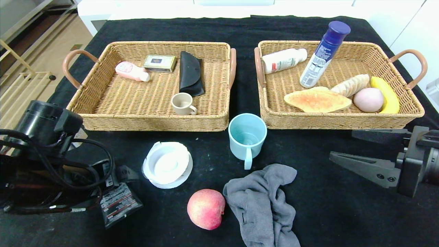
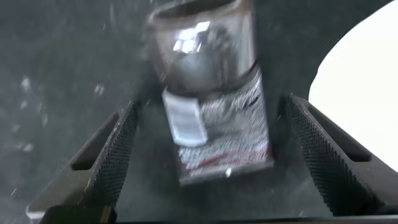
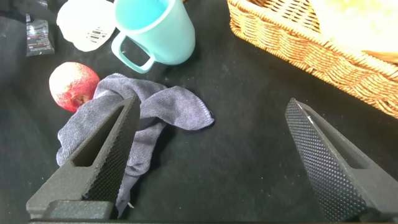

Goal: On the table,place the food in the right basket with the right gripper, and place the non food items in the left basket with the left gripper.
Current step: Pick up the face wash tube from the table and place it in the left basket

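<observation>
The red-pink peach (image 1: 205, 208) lies on the black table (image 1: 343, 212) near the front, left of a grey cloth (image 1: 264, 202); the right wrist view shows it too (image 3: 73, 84). A striped croissant (image 1: 350, 85) lies in the right basket (image 1: 343, 120). My left gripper (image 2: 211, 109) is open low over a black printed packet (image 1: 118, 202), one finger on each side of it (image 2: 214, 124). My right gripper (image 1: 343, 144) is open and empty, above bare cloth right of the grey cloth (image 3: 143, 118). The left basket (image 1: 151, 121) stands at the back left.
A teal mug (image 1: 247, 137) and a white lid (image 1: 168, 164) stand before the baskets. The right basket also holds flat bread (image 1: 317, 99), a pink ball (image 1: 368, 99), a banana (image 1: 386, 94) and two bottles. The left basket holds a pink bottle, box, black pouch and beige cup (image 1: 182, 103).
</observation>
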Tool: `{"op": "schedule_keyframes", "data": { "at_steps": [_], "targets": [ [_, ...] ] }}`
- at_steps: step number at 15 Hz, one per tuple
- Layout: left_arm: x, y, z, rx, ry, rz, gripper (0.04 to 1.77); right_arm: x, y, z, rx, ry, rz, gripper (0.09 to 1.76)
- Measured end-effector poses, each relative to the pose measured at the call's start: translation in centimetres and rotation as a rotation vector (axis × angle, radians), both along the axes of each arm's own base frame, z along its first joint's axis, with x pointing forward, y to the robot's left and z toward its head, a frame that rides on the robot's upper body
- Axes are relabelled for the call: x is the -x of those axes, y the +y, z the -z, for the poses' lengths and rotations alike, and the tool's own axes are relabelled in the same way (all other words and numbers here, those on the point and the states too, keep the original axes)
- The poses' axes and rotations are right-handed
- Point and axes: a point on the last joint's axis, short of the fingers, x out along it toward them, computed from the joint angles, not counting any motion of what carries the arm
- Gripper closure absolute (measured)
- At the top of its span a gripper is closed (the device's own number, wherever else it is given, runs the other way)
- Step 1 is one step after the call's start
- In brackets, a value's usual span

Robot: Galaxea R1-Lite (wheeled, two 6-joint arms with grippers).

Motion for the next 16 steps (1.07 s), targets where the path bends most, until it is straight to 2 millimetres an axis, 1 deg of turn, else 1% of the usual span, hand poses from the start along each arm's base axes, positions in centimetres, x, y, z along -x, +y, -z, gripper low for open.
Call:
{"op": "schedule_keyframes", "data": {
  "at_steps": [4,5,6,7,9,10,13,16],
  "targets": [
    [-0.21,0.27,0.75,-0.001,0.002,-0.003,0.09,-0.01,0.02,0.03,0.000,0.001,-0.001,0.14],
    [-0.21,0.30,0.77,-0.003,0.003,-0.002,0.12,-0.03,0.02,0.04,0.001,0.002,-0.001,0.14],
    [-0.20,0.34,0.82,-0.007,0.006,-0.001,0.33,-0.05,0.03,0.06,0.001,0.003,-0.001,0.14],
    [-0.20,0.33,0.82,-0.008,0.006,0.001,0.49,-0.08,0.05,0.09,0.001,0.004,-0.001,0.14],
    [-0.17,0.33,0.88,-0.008,0.009,0.002,0.77,-0.11,0.06,0.10,0.002,0.005,-0.001,0.14],
    [-0.16,0.34,0.88,-0.008,0.009,0.001,0.86,-0.13,0.06,0.13,0.002,0.006,-0.001,0.14],
    [-0.15,0.34,0.91,-0.008,0.009,0.000,1.06,-0.15,0.07,0.22,0.003,0.008,-0.001,0.14],
    [-0.12,0.35,0.93,-0.008,0.010,0.000,1.07,-0.17,0.08,0.23,0.003,0.009,-0.001,0.14]
  ]
}}
